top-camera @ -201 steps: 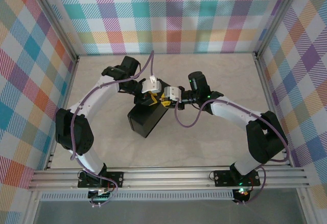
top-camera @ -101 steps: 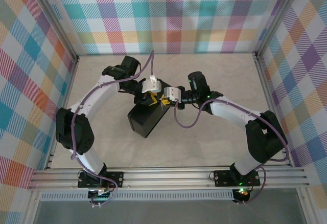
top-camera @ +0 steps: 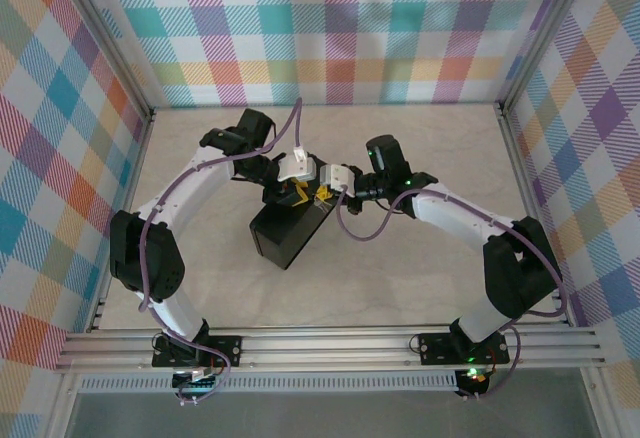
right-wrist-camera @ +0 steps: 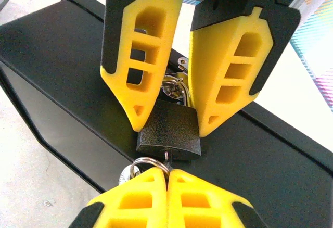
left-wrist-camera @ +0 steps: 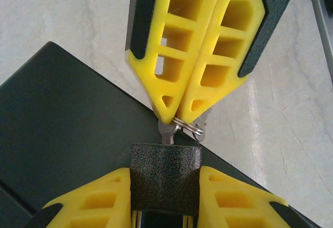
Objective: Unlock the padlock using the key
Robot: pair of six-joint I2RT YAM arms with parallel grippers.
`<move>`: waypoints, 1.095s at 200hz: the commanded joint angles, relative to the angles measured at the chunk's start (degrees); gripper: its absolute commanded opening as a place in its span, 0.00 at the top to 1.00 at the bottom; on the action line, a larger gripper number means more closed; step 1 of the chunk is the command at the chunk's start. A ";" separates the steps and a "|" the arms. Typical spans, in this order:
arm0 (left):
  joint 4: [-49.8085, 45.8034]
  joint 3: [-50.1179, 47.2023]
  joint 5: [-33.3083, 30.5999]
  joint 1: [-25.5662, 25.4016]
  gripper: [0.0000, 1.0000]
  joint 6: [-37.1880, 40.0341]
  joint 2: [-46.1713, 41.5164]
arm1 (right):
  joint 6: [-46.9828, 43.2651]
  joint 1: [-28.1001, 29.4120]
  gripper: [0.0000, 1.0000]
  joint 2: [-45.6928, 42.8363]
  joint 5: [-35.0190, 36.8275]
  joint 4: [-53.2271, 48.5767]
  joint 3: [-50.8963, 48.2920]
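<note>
The dark grey padlock [left-wrist-camera: 165, 178] is clamped between my left gripper's yellow fingers [left-wrist-camera: 83, 204], above the black box [left-wrist-camera: 62, 124]. The small silvery key [left-wrist-camera: 166, 131] sticks into the padlock's bottom face, its ring [left-wrist-camera: 191, 126] hanging beside it. My right gripper [left-wrist-camera: 177, 118] is shut on the key's head. In the right wrist view the padlock [right-wrist-camera: 169, 129] sits between the left gripper's fingers [right-wrist-camera: 138, 82], its shackle [right-wrist-camera: 174, 87] behind, and the right gripper [right-wrist-camera: 167, 172] pinches the key [right-wrist-camera: 166, 157]. From above, both grippers [top-camera: 298, 193] [top-camera: 326, 191] meet tip to tip over the box [top-camera: 285, 236].
The black box [right-wrist-camera: 62, 51] lies on the pale tabletop [top-camera: 400, 288] near the middle. Aluminium rails [top-camera: 330, 348] run along the near edge and checked walls [top-camera: 330, 28] close off the back and sides. Purple cables loop off both arms.
My right gripper's jaws have closed on the key. The left arm and the padlock have stayed in place.
</note>
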 commanded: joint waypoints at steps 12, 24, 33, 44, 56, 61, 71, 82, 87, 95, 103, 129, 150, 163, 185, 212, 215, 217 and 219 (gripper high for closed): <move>-1.22 -2.97 0.59 -2.33 0.97 -0.27 1.93 | 6.95 2.03 1.00 0.62 -5.36 -4.23 4.77; -0.52 -3.44 0.55 -2.31 0.97 -0.53 1.59 | 10.99 2.03 1.00 1.06 -6.25 -6.39 6.11; -0.04 -3.80 0.46 -2.43 0.97 -0.76 1.36 | 15.69 2.03 1.00 1.51 -6.57 -6.58 6.88; 0.59 -4.09 0.16 -2.52 0.97 -1.11 1.18 | 20.76 2.03 1.00 2.02 -7.26 -6.18 7.36; 1.24 -4.48 -0.19 -2.53 0.97 -1.34 0.93 | 28.87 2.03 1.00 2.70 -7.23 -5.21 7.64; 1.55 -4.67 -0.36 -2.46 0.96 -1.57 0.86 | 31.39 2.03 1.00 2.91 -7.64 -5.02 7.75; 1.83 -4.98 -0.47 -2.55 0.96 -1.59 0.74 | 37.94 2.03 1.00 3.21 -7.77 -3.47 7.26; 2.29 -5.16 -0.46 -2.45 0.96 -1.92 0.57 | 44.81 2.03 1.00 3.40 -7.80 -2.64 6.80; 2.49 -5.22 -0.44 -2.60 0.96 -2.09 0.50 | 47.55 1.97 1.00 3.44 -7.35 -2.84 6.74; 2.71 -5.47 -0.20 -2.61 0.96 -2.19 0.24 | 51.60 1.95 1.00 3.48 -6.83 -2.70 6.33; 3.36 -5.72 0.09 -2.70 0.96 -2.38 -0.12 | 56.44 1.98 1.00 3.48 -6.98 -2.28 5.75; 4.42 -5.70 0.86 -3.28 0.95 -2.91 -0.35 | 72.89 1.90 1.00 4.03 -8.86 3.22 2.96; 3.96 -4.91 0.55 -4.02 0.93 -3.05 0.14 | 84.86 1.85 1.00 5.41 -10.39 6.85 1.87; 3.78 -4.64 0.24 -4.15 0.91 -3.18 0.29 | 90.14 1.85 1.00 6.14 -11.32 8.19 1.58; 3.61 -4.77 -0.49 -4.20 0.83 -3.35 -0.36 | 93.61 1.35 1.00 5.95 -10.82 7.34 0.99; 3.64 -5.01 -1.89 -4.19 0.77 -3.18 -1.66 | 92.27 -0.34 1.00 4.81 -8.55 3.47 0.90; 3.68 -5.00 -1.98 -4.20 0.76 -3.22 -1.75 | 92.24 -0.50 1.00 4.75 -8.55 3.16 0.90; 3.69 -4.98 -2.03 -4.13 0.74 -3.21 -1.85 | 92.24 -0.51 1.00 4.79 -8.55 3.04 0.94; 3.69 -4.98 -2.11 -4.18 0.73 -3.25 -1.81 | 92.10 -0.58 1.00 4.73 -8.61 2.82 1.02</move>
